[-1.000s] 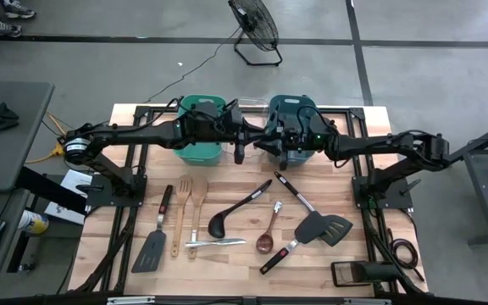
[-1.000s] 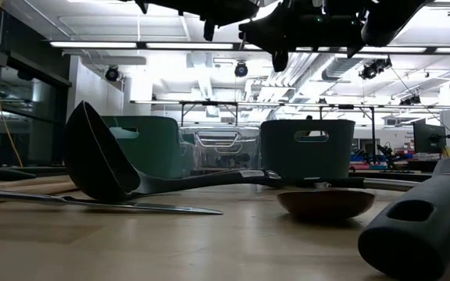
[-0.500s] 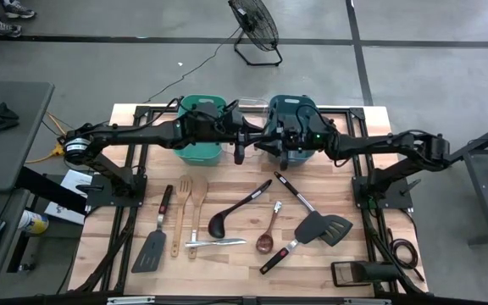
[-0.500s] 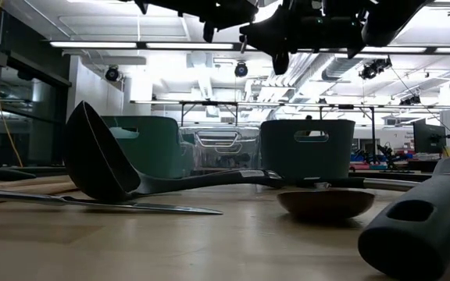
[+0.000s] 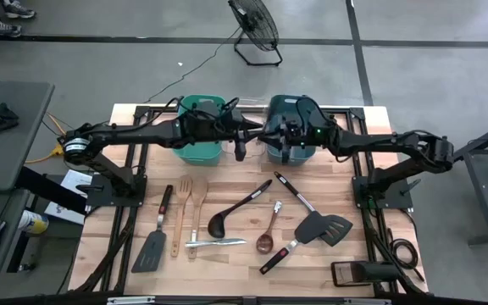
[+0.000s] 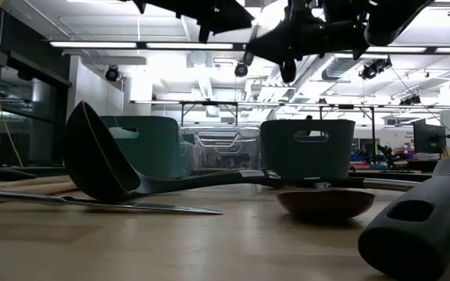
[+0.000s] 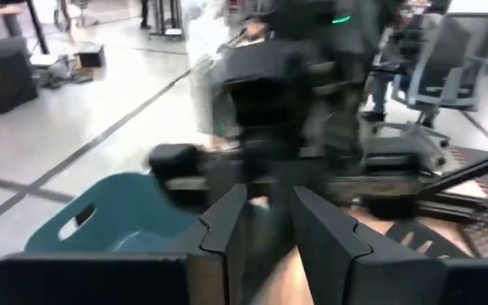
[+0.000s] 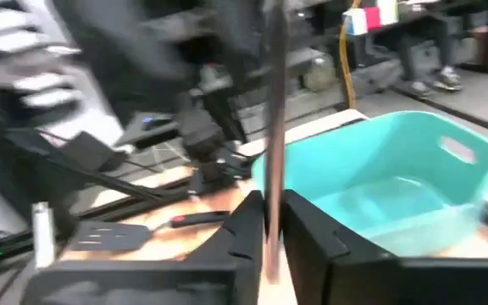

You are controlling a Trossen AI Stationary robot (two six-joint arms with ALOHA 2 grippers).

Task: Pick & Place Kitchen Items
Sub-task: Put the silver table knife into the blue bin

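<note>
The right gripper pinches a slim silver cutlery piece, whose long axis crosses its nearly closed fingers. The left gripper, just beside it, has fingers slightly parted and apparently empty. The blue bin lies right under the right fingers, so that arm is nearer. A second earlier the left fingers were tighter and the right looser.

Utensils are lying across the tabletop near side; three bins are sitting side by side behind them, fan standing beyond on the floor.
</note>
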